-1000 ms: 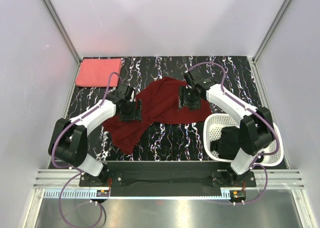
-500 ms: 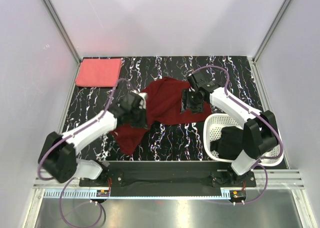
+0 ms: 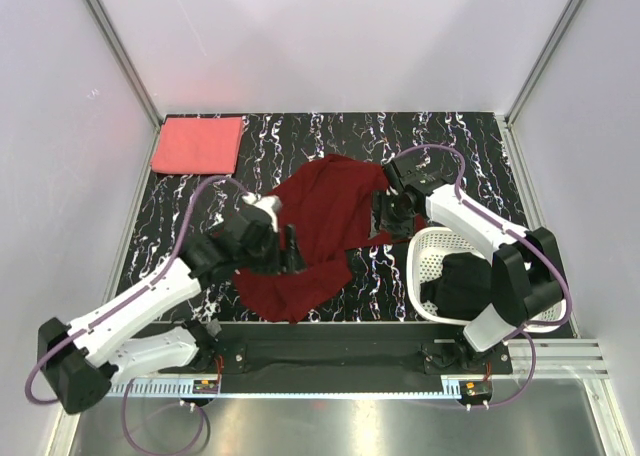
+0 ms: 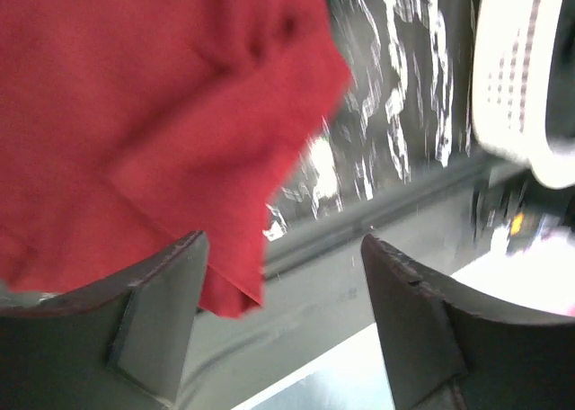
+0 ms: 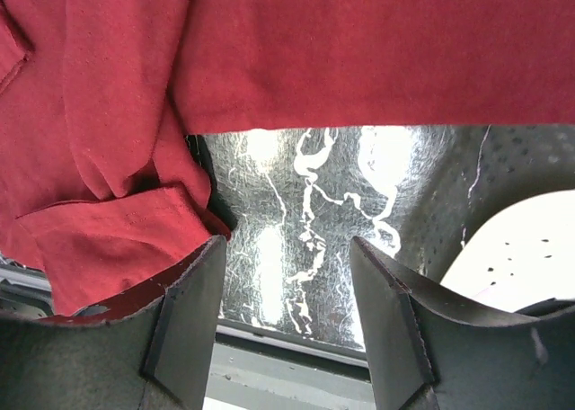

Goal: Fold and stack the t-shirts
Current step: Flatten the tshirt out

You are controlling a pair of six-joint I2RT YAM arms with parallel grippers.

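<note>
A dark maroon t-shirt (image 3: 320,216) lies crumpled across the middle of the table. It also shows in the left wrist view (image 4: 135,113) and the right wrist view (image 5: 269,50). My left gripper (image 3: 290,249) is over the shirt's near left part. It is open (image 4: 283,248), with the cloth's edge beside its left finger. My right gripper (image 3: 385,216) is open (image 5: 287,248) over bare table at the shirt's right edge. A coral pink t-shirt (image 3: 197,144) lies folded at the far left corner. A black t-shirt (image 3: 458,284) sits in the basket.
A white lattice basket (image 3: 428,246) stands at the near right, close to my right gripper; its wall shows in the right wrist view (image 5: 521,239). The table is black with white marbling (image 3: 450,146). A metal rail (image 3: 330,336) runs along the near edge.
My left arm has swung toward the near left, and the shirt's lower part has shifted right. My right gripper has slid right off the shirt toward the basket.
</note>
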